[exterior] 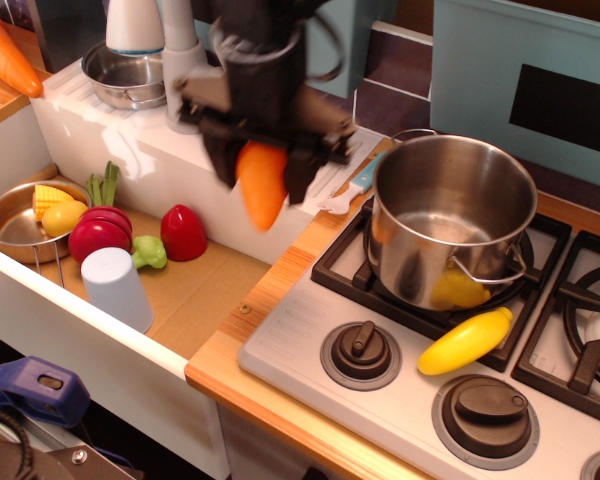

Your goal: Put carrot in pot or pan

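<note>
Jaws [263,165]: closed on the carrot [261,186], lifted, tip down.
Pot [450,218]: on stove, right of carrot.

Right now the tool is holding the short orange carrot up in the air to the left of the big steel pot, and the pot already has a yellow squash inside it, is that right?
Not quite. The pot is empty inside; the yellow squash lies on the stove in front of it, and only its reflection shows on the pot's wall. The observation.image view shows this. The rest holds: the tool holds the carrot aloft, left of the pot.
</note>
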{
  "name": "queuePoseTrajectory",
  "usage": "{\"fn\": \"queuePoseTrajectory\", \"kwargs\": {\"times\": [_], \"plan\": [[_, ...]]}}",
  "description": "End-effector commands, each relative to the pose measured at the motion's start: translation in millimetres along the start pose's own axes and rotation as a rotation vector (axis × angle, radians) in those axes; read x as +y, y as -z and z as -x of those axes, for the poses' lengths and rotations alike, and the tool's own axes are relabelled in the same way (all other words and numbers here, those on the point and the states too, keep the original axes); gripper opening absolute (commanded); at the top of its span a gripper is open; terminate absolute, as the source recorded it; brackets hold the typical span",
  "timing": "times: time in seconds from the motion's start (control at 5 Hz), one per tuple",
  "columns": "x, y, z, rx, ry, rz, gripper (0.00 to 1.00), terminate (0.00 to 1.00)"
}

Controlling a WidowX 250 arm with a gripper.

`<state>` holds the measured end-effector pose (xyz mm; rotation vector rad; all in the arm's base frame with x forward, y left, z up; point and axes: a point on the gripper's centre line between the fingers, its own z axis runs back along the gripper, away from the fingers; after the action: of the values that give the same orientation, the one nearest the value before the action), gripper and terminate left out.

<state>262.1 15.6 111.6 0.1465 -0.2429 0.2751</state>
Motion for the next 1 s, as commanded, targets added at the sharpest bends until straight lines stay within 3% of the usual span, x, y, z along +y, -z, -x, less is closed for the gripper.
{"fn": "queuePoseTrajectory", "kwargs": {"times": [0.0,0.4,0.6,0.8], "plan": [[-39.8,-29.0,-35.3,-0.105,-0.068,-0.065,0.00,0.00],[-81.3,-33.9,-59.1,-0.143,-0.148,-0.077,0.00,0.00],[-88.0,-41.6,-53.3,-0.146,-0.162,-0.107,0.00,0.00],[-85.9,-46.8,-43.9,-0.165,-0.175,-0.123,1.00,0.00]]}}
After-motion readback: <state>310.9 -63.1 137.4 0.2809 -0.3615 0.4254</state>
